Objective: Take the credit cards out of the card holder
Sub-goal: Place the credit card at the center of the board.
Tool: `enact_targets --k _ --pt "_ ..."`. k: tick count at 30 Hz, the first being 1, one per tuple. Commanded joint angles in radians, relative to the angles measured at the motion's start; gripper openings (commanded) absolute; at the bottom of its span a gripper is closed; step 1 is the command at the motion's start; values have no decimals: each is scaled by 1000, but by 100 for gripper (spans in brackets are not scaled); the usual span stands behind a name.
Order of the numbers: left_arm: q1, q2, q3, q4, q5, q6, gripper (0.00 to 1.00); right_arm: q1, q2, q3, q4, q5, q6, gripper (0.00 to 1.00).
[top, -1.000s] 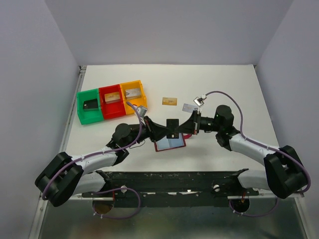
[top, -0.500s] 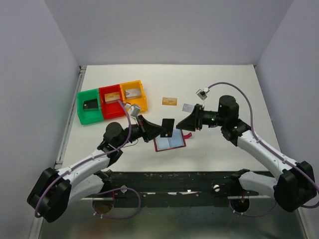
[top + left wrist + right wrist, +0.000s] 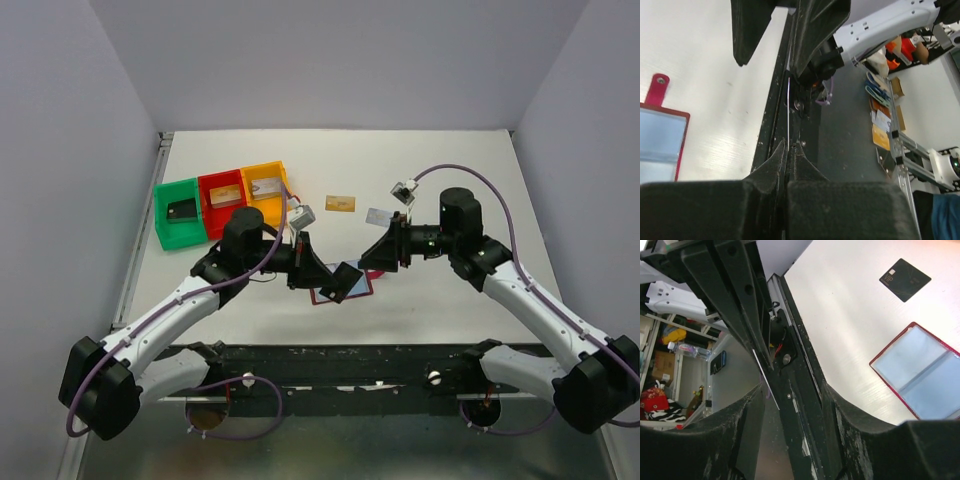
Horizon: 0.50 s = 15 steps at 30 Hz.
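Black card [image 3: 347, 282] has swung down, clamped in left pincer [image 3: 328, 276].

From above we count three trays [image 3: 183, 241], one card holder [image 3: 325, 294], two arms, left [image 3: 170, 315] and right [image 3: 530, 300], and three cards outside the trays: gold [image 3: 340, 203], silver [image 3: 378, 215], black [image 3: 347, 281].

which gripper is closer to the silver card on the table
Right. The right gripper is just nearside of the silver card; the left gripper is farther, near-left.
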Motion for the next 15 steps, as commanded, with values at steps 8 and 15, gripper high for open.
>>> enact_targets --k 8,15 --pt "0 60 71 -167 90 95 0 87 22 77 -148 -21 -131 53" --pt "0 60 81 -173 90 98 0 121 62 97 -194 16 -163 47"
